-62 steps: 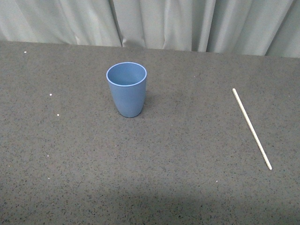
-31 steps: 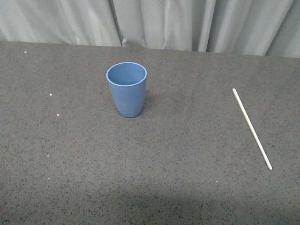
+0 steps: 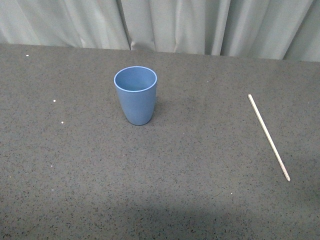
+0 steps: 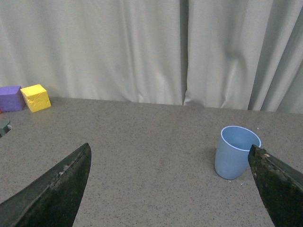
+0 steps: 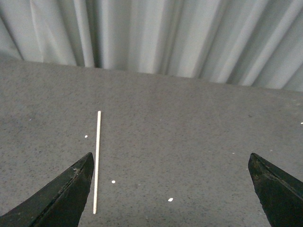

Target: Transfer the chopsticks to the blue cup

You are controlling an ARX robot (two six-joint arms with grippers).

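Observation:
The blue cup point(image 3: 135, 95) stands upright and empty on the dark grey table, left of centre in the front view. It also shows in the left wrist view point(image 4: 234, 152), just beside one finger of my left gripper point(image 4: 170, 163), which is open and empty. The chopstick point(image 3: 268, 136) lies flat on the table at the right, apart from the cup. In the right wrist view the chopstick point(image 5: 97, 161) lies close to one finger of my right gripper point(image 5: 170, 163), which is open and empty. Neither arm shows in the front view.
A pale curtain point(image 3: 175, 25) hangs along the table's far edge. A yellow block point(image 4: 36, 97) and a purple block point(image 4: 10, 98) sit by the curtain, far from the cup. Small white specks point(image 5: 170, 199) dot the table.

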